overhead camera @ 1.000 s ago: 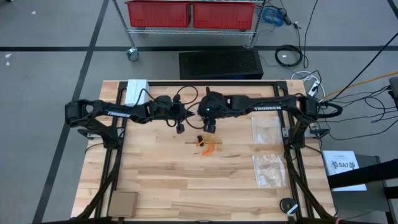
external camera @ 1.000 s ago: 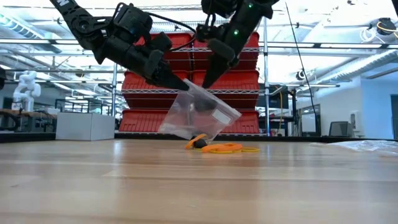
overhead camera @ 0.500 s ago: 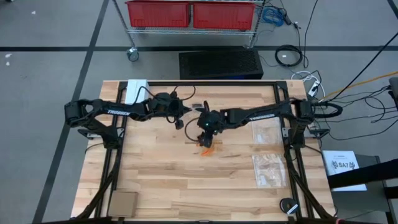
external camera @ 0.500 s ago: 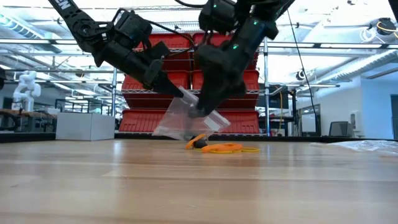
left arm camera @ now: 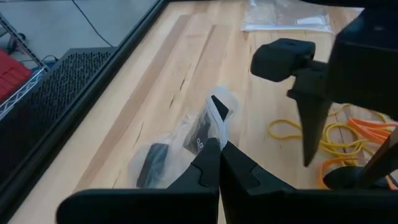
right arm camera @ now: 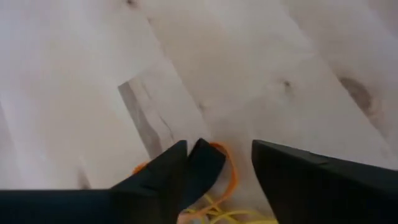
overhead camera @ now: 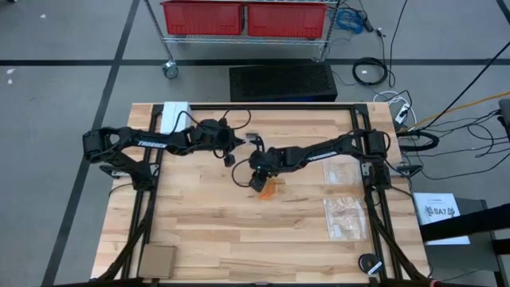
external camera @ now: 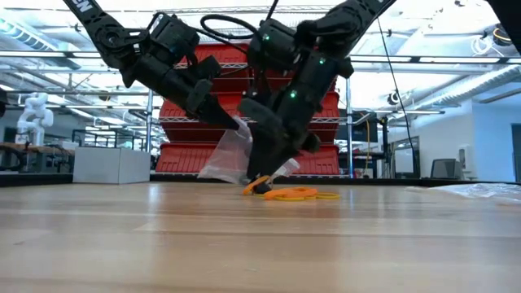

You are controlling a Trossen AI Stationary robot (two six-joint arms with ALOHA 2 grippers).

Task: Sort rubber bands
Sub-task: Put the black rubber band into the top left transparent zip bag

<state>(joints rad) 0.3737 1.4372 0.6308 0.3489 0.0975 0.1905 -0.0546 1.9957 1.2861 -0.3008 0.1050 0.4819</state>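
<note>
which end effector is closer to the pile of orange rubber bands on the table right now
The right. The right end effector is down at the orange rubber bands, fingers open. The left end effector is off to the side and higher, shut on the clear bag.

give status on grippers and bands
Left gripper shut on clear plastic zip bag. Right gripper open, down on orange rubber bands. Nothing blocking.
</note>
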